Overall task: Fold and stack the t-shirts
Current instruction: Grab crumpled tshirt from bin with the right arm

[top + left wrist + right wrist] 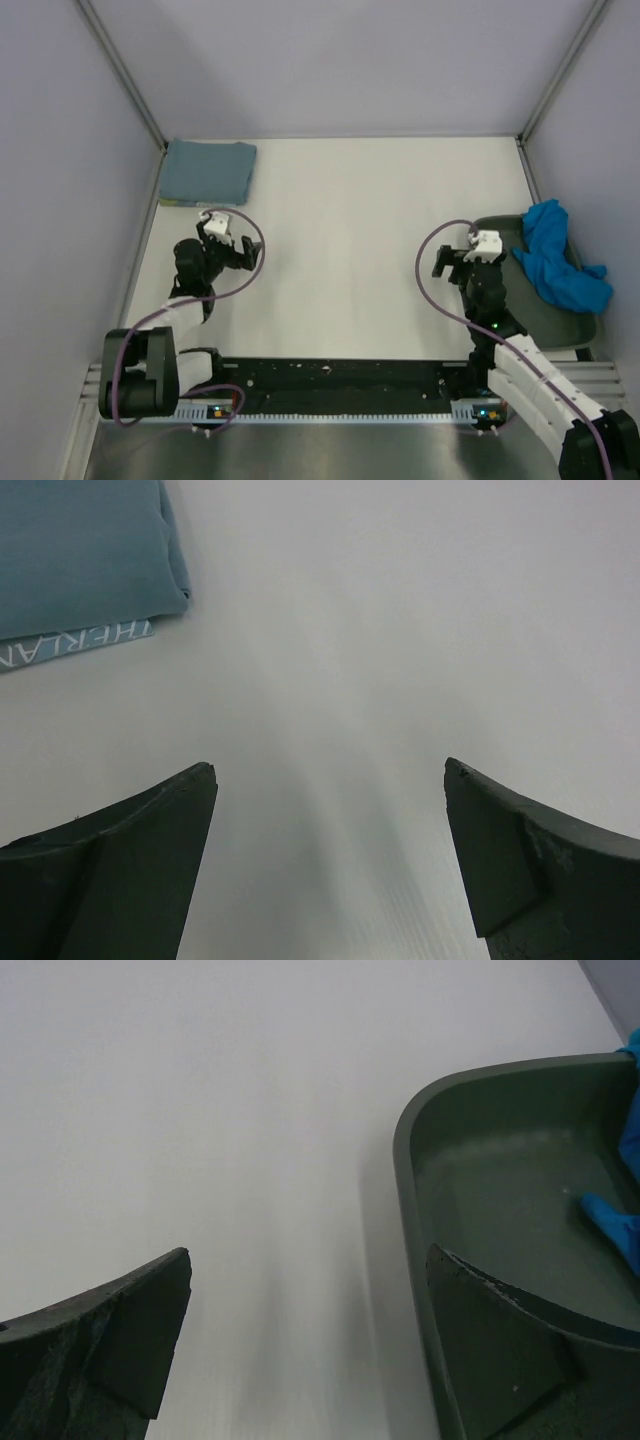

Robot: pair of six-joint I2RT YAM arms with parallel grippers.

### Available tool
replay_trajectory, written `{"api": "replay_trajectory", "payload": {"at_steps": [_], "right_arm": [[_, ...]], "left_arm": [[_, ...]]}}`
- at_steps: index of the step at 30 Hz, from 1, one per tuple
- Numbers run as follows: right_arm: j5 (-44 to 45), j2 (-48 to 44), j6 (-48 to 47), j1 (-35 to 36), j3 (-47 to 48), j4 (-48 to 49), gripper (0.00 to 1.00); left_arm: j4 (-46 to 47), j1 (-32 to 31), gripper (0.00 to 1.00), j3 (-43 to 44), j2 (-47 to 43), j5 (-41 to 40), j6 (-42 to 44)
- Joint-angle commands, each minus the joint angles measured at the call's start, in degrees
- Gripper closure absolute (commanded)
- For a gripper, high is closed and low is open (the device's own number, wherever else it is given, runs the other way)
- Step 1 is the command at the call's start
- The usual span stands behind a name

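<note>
While left hand (328, 770), right hand (308, 1255) gape empty, cobalt shirt (555, 260) lies in tray (556, 322), grey-blue shirt (207, 170) folded.

I am looking at a broad white table top (360, 240) that is showing a smooth, matt finish, with faint fine ribbing close up. The square-folded dusty grey-blue cloth t-shirt (208, 170) is looking soft and matt, with a band of white printed lettering along one edge. The crumpled cobalt blue cloth t-shirt (556, 258) is looking limp, creased and equally matt. The dark green oval plastic tray (400, 1150) is giving off a dull sheen, its floor lightly scuffed. The dark fingers of the left gripper (330, 775) and right gripper (308, 1260) are appearing hard and matt, their edges chipped and rough. A purple cable (419, 268) is looking smooth-sheathed.
</note>
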Motion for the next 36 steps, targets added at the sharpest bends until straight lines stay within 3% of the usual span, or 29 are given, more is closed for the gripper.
{"api": "replay_trajectory", "payload": {"at_steps": [1,3,6,11,19,21,23,25,27,32,36], "right_arm": [[1.6,0.9,1.2,-0.4,9.1,-7.1,0.01],[5.6,3.9,4.3,-2.5,16.1,-15.1,0.01],[6.3,9.8,11.4,-13.4,25.6,-28.2,0.01],[-8.2,19.6,22.7,-39.1,27.1,-28.6,0.03],[-2.7,46.7,20.0,-43.1,34.8,-26.9,0.06],[-5.3,51.5,18.8,-44.4,36.7,-26.7,0.15],[-11.1,54.4,17.1,-46.0,38.5,-26.7,0.47],[-12.2,53.5,16.0,-46.1,38.3,-26.7,0.79],[-12.8,49.1,15.1,-46.2,36.7,-25.9,1.00],[-11.3,29.1,14.4,-46.1,35.3,-26.1,1.00],[-15.5,15.0,12.5,-45.9,41.5,-27.0,1.00]], "left_arm": [[-3.3,0.2,0.01,6.2,0.6,-3.8,-0.8],[-9.1,0.2,0.01,10.8,0.9,-4.0,2.2],[-28.2,0.2,0.01,21.1,1.6,-2.3,8.6],[-31.9,0.2,0.01,20.3,-1.3,0.1,14.5],[-33.0,0.2,0.01,20.3,-0.8,-0.5,15.8],[-33.3,0.2,0.01,20.4,-1.0,-0.6,16.0],[-33.8,0.1,0.01,20.3,-1.1,-0.2,16.0],[-33.8,0.2,0.01,20.2,-1.1,-0.1,16.1],[-34.0,0.2,0.01,20.3,-1.0,-0.4,16.3],[-34.4,0.1,0.01,20.7,-0.5,-0.6,16.5],[-34.5,0.4,0.01,21.0,-0.5,-1.1,16.6]]}}
